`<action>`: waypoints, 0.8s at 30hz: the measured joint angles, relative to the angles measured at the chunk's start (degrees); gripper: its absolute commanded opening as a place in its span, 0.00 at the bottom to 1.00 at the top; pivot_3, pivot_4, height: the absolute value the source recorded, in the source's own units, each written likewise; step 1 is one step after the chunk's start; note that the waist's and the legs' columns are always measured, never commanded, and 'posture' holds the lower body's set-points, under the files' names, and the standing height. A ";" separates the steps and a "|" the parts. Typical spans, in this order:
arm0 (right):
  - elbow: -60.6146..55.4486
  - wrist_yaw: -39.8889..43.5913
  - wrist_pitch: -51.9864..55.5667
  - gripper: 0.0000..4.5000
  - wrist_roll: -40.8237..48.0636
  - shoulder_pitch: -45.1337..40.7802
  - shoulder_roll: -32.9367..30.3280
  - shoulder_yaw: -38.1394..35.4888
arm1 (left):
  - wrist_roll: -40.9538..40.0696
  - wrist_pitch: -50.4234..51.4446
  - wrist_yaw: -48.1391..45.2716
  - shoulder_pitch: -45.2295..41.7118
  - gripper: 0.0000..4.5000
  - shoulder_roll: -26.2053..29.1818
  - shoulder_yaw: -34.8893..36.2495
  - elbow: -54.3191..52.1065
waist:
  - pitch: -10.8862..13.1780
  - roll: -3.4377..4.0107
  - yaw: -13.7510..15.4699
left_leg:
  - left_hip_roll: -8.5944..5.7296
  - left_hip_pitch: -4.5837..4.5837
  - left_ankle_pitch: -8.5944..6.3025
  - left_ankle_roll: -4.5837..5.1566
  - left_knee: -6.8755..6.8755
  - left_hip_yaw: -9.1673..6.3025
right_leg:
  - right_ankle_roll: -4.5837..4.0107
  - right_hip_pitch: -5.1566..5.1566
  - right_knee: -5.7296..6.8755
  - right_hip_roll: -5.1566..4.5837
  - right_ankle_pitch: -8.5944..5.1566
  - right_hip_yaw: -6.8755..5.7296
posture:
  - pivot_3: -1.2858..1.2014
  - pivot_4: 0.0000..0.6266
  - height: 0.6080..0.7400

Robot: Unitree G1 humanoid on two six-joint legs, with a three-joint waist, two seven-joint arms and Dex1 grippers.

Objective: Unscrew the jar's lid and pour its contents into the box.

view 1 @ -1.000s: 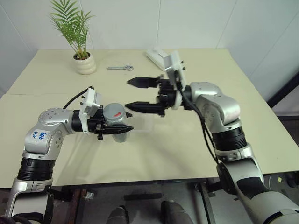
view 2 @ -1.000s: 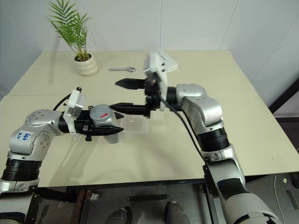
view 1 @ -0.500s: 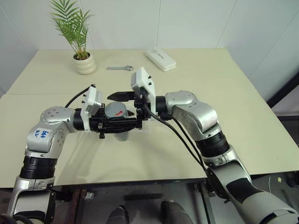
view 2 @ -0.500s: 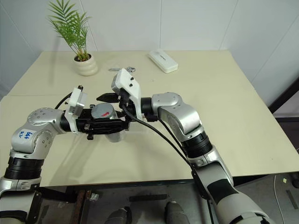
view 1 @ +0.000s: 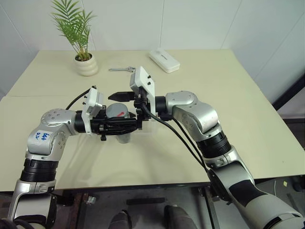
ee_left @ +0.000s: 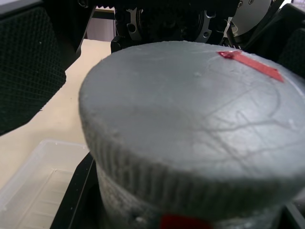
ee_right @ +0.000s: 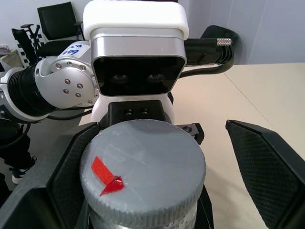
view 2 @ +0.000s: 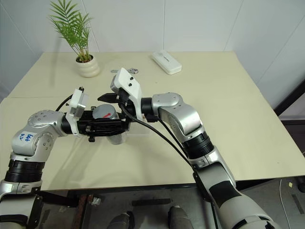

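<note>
Left gripper [view 1: 125,129] clamped on the jar [view 1: 122,135], held above the table [view 1: 228,86] — lid [view 1: 117,111] on, red mark up. Right gripper [view 1: 125,110] wide open, its fingers [ee_right: 267,167] straddling the lid, one on each side; contact with the lid cannot be told. Box [ee_left: 35,191] on the table to the right of the jar. Far side — plant pot [view 1: 86,65], wrench [view 1: 121,69], white case [view 1: 163,60].

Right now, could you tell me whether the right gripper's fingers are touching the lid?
Apart. In the right wrist view, table shows between the lid and one finger of the right gripper.
</note>
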 measured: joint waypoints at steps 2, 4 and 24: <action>0.56 0.15 -0.65 0.99 0.04 0.00 -0.18 0.00 | 0.09 0.00 0.33 0.00 0.45 -0.03 -0.01 0.01 | 0.00 0.00 0.02 | 0.00 0.00 0.00 0.00 0.01 0.00 | 0.00 0.00 0.00 0.00 0.00 0.00 | 0.52 0.24 1.00; 0.72 0.57 -1.20 0.99 0.05 0.00 -0.71 0.00 | 0.17 0.00 0.50 0.00 0.45 -0.03 -0.01 0.08 | 0.00 0.00 0.04 | 0.00 0.00 0.00 0.00 0.01 0.00 | 0.00 0.00 0.00 0.00 0.00 0.00 | 0.52 0.24 1.00; 5.95 3.31 -0.64 0.99 3.10 1.80 -19.55 -11.49 | 0.60 -0.20 -1.20 0.81 0.45 0.48 0.01 0.07 | 0.00 0.01 0.31 | 0.02 0.01 -0.01 0.02 -0.09 0.06 | -0.03 -0.05 -0.07 0.02 -0.02 0.04 | 0.52 0.24 1.00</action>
